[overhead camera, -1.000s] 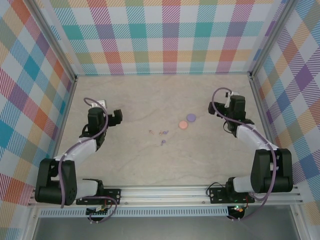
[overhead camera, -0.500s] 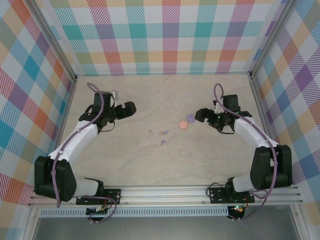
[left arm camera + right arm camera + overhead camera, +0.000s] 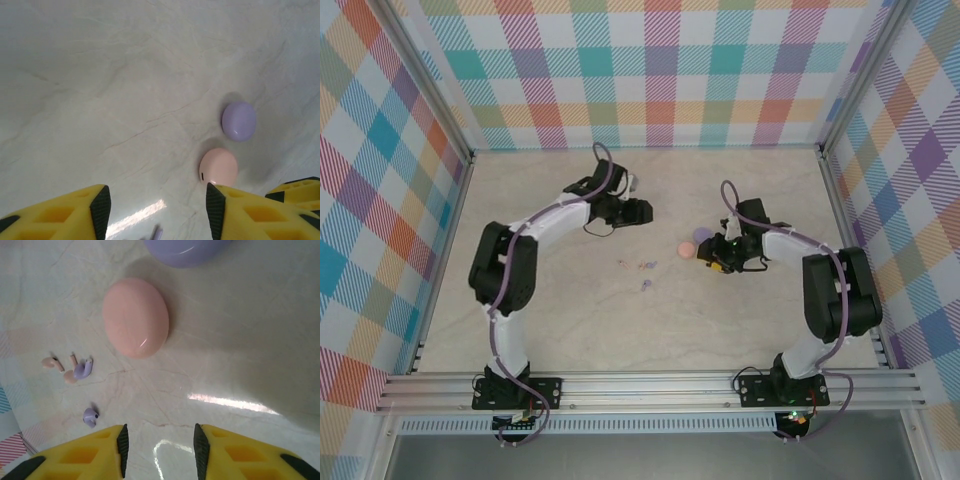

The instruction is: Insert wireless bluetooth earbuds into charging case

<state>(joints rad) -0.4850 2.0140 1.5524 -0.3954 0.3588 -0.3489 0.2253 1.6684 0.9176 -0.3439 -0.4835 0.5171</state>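
Two shut charging cases lie at mid-table: a pink one (image 3: 687, 250) (image 3: 136, 317) and a lilac one (image 3: 701, 236) (image 3: 239, 120). Left of them are several tiny earbuds: two pinkish-tan (image 3: 50, 362) (image 3: 71, 375) and two lilac (image 3: 82, 369) (image 3: 90, 416), the last lying apart and nearer (image 3: 646, 285). My left gripper (image 3: 638, 212) (image 3: 157, 212) hovers open behind the earbuds, facing the pink case (image 3: 218, 166). My right gripper (image 3: 712, 258) (image 3: 160, 450) stands open just right of the pink case, with bare table between its fingers.
The pale marbled table (image 3: 570, 320) is boxed in by checked walls at the back and both sides. A yellow finger of the right gripper (image 3: 300, 187) shows low at the right of the left wrist view. Bare surface extends in front of the earbuds.
Both arms swung in toward the middle. The left gripper moved right to behind the earbuds. The right gripper moved left and down beside the pink case.
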